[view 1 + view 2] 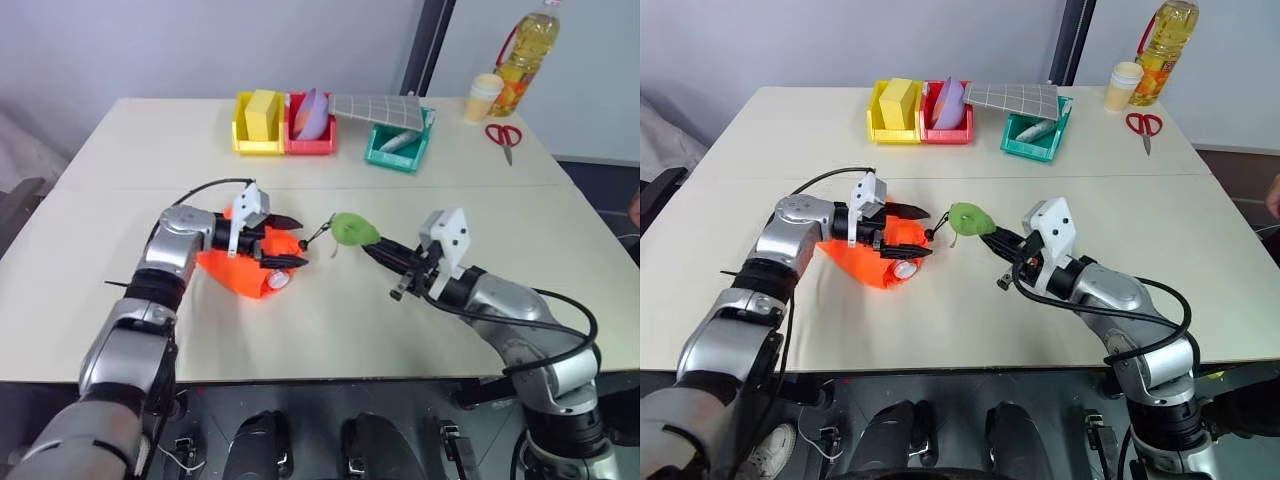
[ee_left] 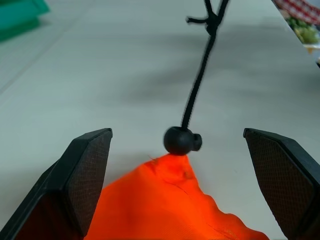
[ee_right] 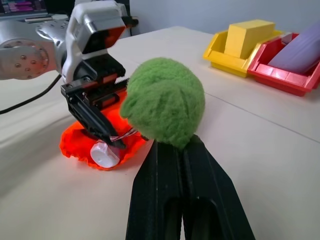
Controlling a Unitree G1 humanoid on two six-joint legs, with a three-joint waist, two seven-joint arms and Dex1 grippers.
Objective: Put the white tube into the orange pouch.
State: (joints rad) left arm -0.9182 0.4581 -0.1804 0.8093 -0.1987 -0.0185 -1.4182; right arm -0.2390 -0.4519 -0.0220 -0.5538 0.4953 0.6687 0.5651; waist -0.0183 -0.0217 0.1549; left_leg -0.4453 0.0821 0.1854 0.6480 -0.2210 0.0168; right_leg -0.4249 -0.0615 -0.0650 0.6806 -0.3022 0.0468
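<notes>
The orange pouch lies crumpled on the table, left of centre. The round white end of the white tube pokes out of its mouth, and fabric hides the rest. My left gripper hovers just over the pouch with its jaws wide open, one finger on each side of the fabric and nothing held. The pouch's black cord runs from a bead to the round green tag. My right gripper is shut on that tag and holds it above the table, to the right of the pouch.
At the back stand a yellow bin, a red bin and a green bin with a grey tiled panel leaning on it. An oil bottle, a cream cup and red scissors sit far right.
</notes>
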